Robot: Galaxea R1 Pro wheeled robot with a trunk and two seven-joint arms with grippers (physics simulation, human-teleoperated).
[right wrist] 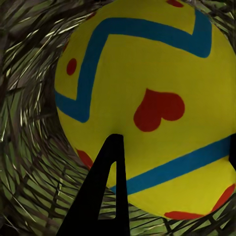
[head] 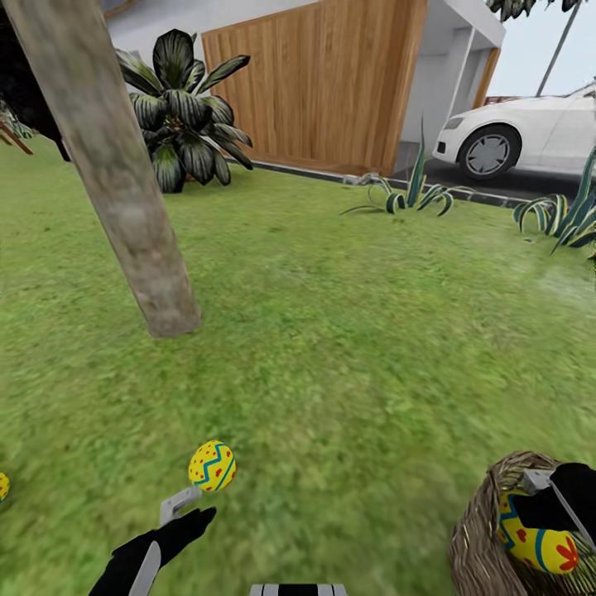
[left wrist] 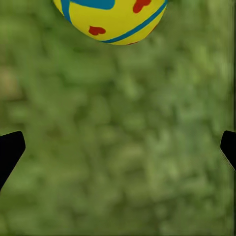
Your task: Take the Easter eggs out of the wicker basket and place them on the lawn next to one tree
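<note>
On the lawn (head: 348, 331), one egg (head: 212, 465) lies just ahead of the left pincer (head: 186, 513), whose fingers (left wrist: 10, 150) stand spread and released. A second egg (head: 2, 485) sits at the left edge, both near the tree (head: 124, 182). The right pincer (head: 563, 505) reaches into the basket (head: 480, 538) over the third egg (head: 538, 542); whether it grips cannot be told

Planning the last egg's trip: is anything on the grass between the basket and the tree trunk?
Nothing visible blocks it. Bare lawn stretches from the wicker basket to the tree trunk. One egg lies off that line, by the open left gripper.
</note>
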